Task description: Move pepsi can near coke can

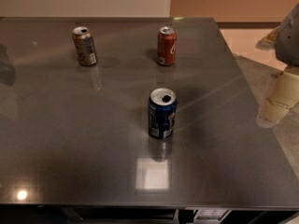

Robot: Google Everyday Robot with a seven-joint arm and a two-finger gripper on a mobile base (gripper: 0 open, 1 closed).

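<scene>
**Three cans on one table**

The pepsi can (pixel 162 113) stands upright near the middle of the table (pixel 60 143). The coke can (pixel 166 45) stands behind it, almost in a straight line, well apart. A third can (pixel 84 46) stands well left of the coke can, in the same back row. The gripper (pixel 275 101) hangs beyond the table's right edge, apart from all cans.

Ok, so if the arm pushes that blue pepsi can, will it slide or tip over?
The pepsi can stands upright, top opened, so probably light and apt to tip if pushed high. The glossy table likely lets it slide. The gripper sits off at the right edge, away from it.
</scene>
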